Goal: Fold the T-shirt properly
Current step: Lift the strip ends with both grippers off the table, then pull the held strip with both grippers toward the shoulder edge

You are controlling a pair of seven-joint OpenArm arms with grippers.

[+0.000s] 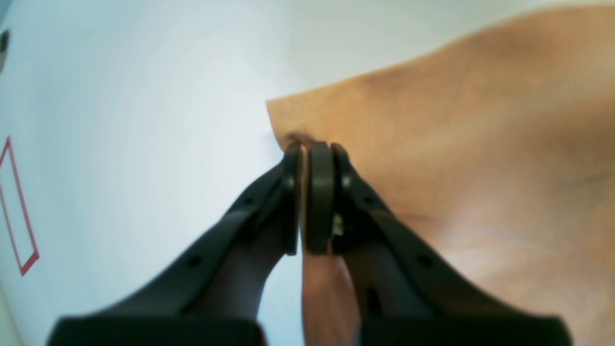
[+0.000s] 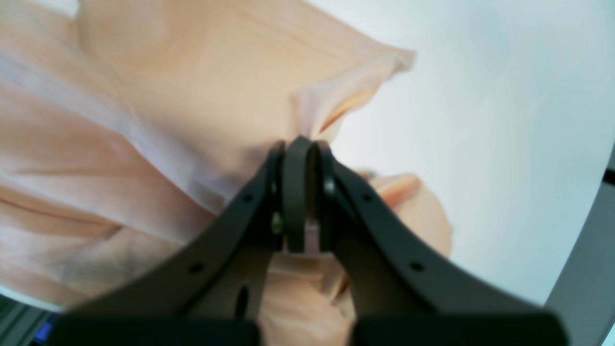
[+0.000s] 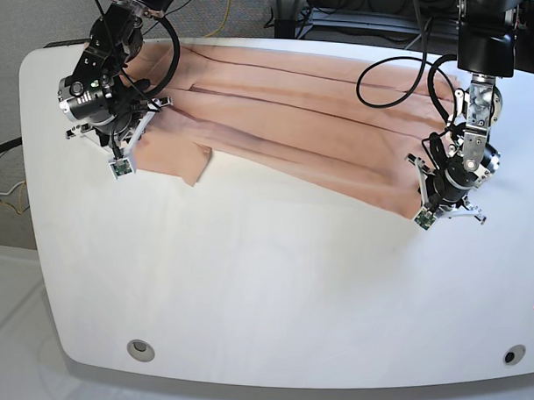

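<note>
Left wrist view: the left gripper (image 1: 307, 149) is clamped on a corner of the plain peach-pink cloth T-shirt (image 1: 480, 144), which spreads away to its right. The right gripper (image 2: 300, 144) pinches a bunched fold, fabric lying left over the white table (image 3: 264, 288).
</note>
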